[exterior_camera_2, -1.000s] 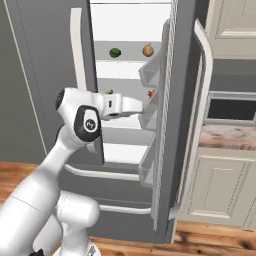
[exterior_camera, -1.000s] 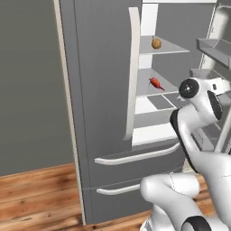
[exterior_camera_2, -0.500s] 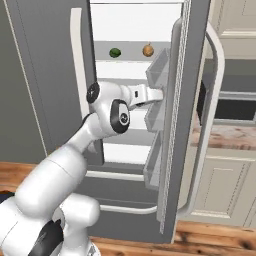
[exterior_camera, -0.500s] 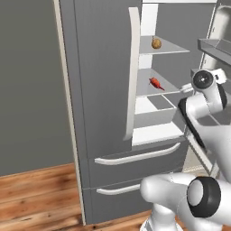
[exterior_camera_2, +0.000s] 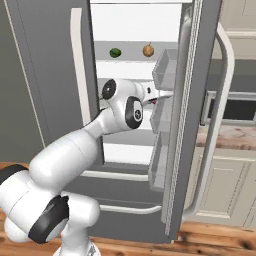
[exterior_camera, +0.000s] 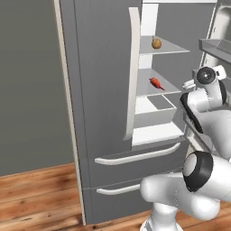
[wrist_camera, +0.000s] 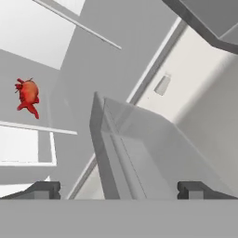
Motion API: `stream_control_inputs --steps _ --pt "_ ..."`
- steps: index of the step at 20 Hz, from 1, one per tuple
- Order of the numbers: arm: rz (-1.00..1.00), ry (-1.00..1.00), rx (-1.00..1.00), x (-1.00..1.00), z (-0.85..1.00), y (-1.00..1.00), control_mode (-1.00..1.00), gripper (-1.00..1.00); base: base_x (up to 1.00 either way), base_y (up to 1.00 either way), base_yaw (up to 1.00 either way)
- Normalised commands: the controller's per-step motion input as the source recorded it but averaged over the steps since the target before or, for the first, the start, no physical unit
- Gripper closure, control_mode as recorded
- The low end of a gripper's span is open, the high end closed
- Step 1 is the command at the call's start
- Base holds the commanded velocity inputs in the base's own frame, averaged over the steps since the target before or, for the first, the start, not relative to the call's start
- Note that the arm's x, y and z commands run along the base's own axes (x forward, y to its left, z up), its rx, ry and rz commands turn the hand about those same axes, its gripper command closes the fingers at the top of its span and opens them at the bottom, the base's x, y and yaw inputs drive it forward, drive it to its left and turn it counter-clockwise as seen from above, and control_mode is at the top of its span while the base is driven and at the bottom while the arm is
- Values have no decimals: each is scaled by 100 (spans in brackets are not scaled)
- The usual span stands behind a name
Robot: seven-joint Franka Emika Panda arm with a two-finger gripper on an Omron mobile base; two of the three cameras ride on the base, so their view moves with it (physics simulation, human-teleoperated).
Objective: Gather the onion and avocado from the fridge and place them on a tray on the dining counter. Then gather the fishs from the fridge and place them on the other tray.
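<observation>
While your gripper (wrist_camera: 119,189) reaches into the open fridge (exterior_camera: 108,135), its two finger tips (wrist_camera: 42,189) stand spread wide apart with nothing between them. In the hand view a clear door bin (wrist_camera: 139,153) sits straight ahead between the tips, and a small red fish (wrist_camera: 27,96) lies on a shelf at about ten o'clock, well apart from the fingers. In the right base view you can see the onion (exterior_camera_2: 148,50) on the upper shelf at roughly one o'clock from the wrist, with the avocado (exterior_camera_2: 115,52) near it at about eleven o'clock; neither touches the other. From the left base view the onion sits at eleven o'clock from the wrist and the fish lies one shelf below it. The right door (exterior_camera_2: 195,120) stands swung open, its bins just beside your forearm.
</observation>
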Motion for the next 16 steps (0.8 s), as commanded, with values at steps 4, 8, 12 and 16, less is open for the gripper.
stream_control_inputs --steps 4,8,12,16 --pt "0 -2 0 6 -26 -35 -100 -100 0 0 0" --pt "0 -13 -1 -18 -4 -6 -100 -100 0 0 0" --pt "0 -25 -3 -57 8 10 -100 -100 0 0 0" --pt "0 -22 -4 -60 36 15 -100 -100 0 0 0"
